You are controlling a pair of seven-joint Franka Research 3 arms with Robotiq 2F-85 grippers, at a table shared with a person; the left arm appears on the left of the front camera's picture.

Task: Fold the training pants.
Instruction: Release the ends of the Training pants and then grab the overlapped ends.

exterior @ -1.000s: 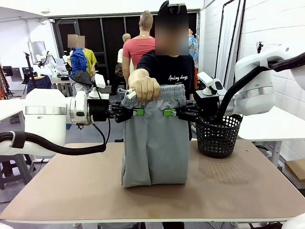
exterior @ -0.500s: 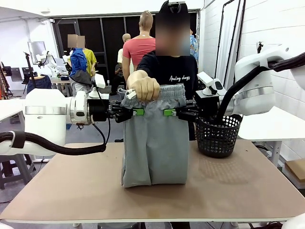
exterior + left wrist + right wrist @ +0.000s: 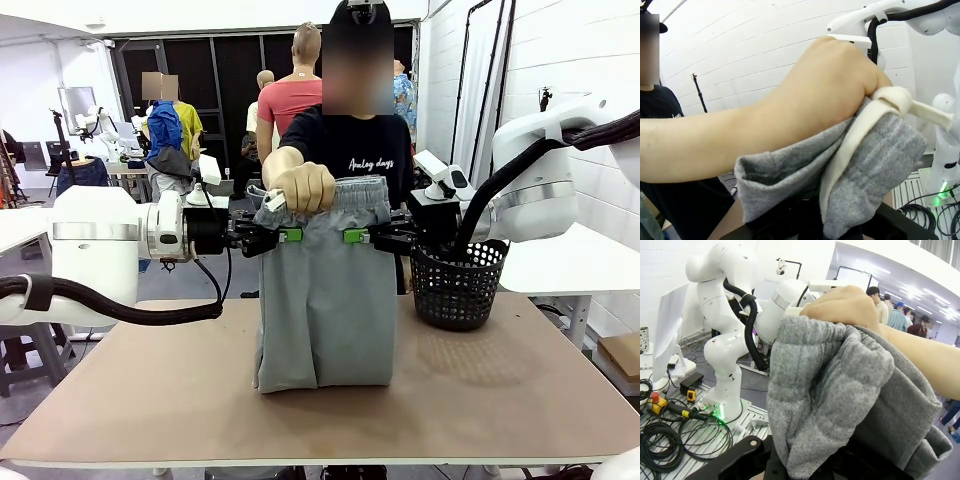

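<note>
The light grey training pants (image 3: 325,300) hang upright over the table, their hems resting on the tabletop. A person's hand (image 3: 302,186) grips the gathered waistband at the top left. My left gripper (image 3: 287,235) is shut on the pants' left edge just below the waistband, and my right gripper (image 3: 358,236) is shut on them near the middle right. In the left wrist view the person's fist (image 3: 835,85) clutches the grey cloth (image 3: 880,160) and white drawstring (image 3: 900,102). The right wrist view shows bunched waistband fabric (image 3: 840,390) over my fingers, with the person's hand (image 3: 845,302) above.
A black mesh basket (image 3: 457,285) stands on the table's right rear, close behind my right gripper. The brown tabletop (image 3: 150,390) has free room on the left and front. The person in a black shirt (image 3: 350,150) stands at the far side.
</note>
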